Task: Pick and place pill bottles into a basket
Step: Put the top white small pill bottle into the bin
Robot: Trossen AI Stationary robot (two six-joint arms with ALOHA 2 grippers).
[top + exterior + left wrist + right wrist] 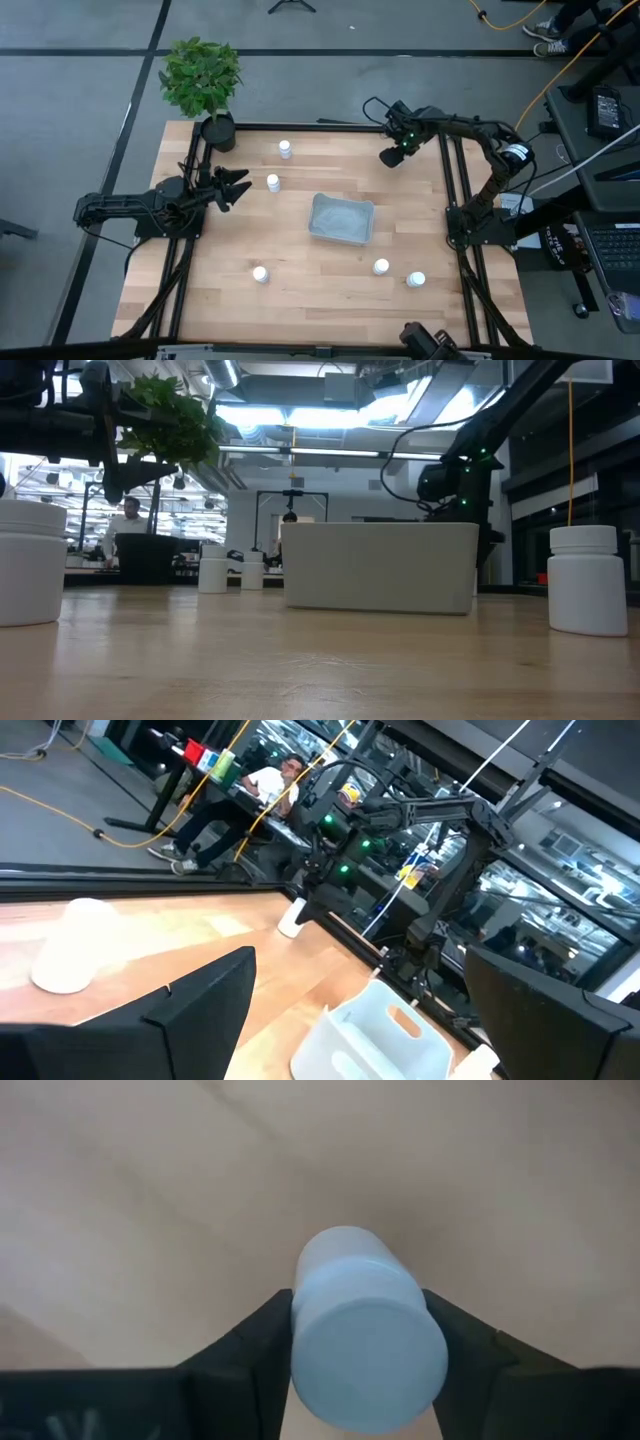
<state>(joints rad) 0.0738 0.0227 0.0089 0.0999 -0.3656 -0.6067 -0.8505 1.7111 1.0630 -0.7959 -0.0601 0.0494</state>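
The grey-blue basket (342,218) sits at the table's middle; it also shows in the low view (380,565). White pill bottles stand on their bases at the far side (285,148), left of the basket (273,182), near left (260,273) and near right (381,266), (416,279). My right gripper (390,157) is at the far right, shut on another pill bottle (365,1330). My left gripper (240,188) is open and empty, just left of the bottle beside the basket, which shows off to one side of its fingers in the left wrist view (75,945). My right gripper pinches the bottle's round body just below the cap (300,1315) between its two fingers (255,1345), one on each side. The fingers come from above, pointing down, and the cap end (370,1360) faces up. Whether the bottle's base is on the table I cannot tell.
A potted plant (203,85) stands at the table's far left corner. Black frame rails run along the table's left and right edges (455,170). A person sits in the room beyond the table (265,782).
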